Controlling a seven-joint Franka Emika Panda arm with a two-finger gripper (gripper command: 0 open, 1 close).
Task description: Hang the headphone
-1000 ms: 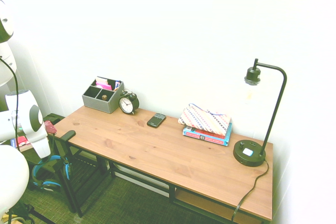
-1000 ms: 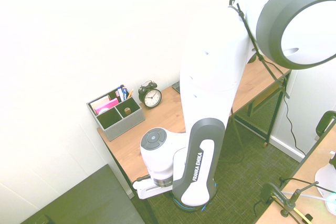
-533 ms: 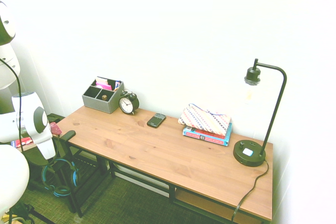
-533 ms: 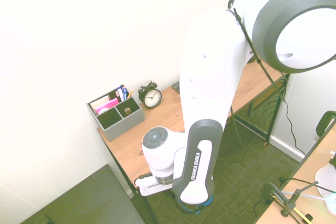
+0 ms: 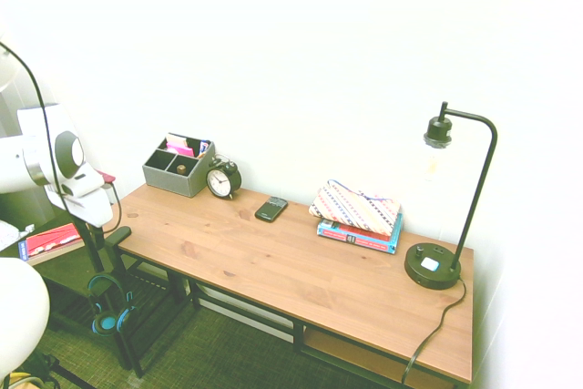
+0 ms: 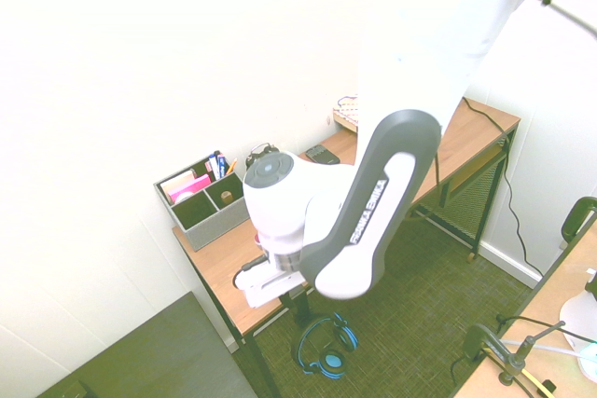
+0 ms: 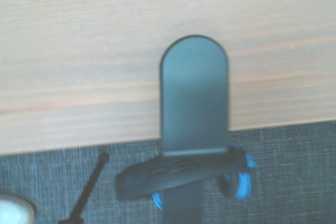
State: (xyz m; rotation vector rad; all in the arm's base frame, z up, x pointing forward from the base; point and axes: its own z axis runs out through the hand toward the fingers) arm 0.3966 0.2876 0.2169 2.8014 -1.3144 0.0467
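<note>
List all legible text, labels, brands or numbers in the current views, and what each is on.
"FRANKA EMIKA": on the robot arm, second exterior view.
Alarm clock: dial marks present, too small to read.
Blue book under the patterned pouch: spine print, too small to read.
Red-covered book at left: no text legible.
Phone: no text legible.
Headphones: marks on the band, too blurred to read.

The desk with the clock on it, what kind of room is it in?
Probably a study or an office. The long wooden desk has a lamp and an alarm clock on it, plus a gray box holding pens.
</note>
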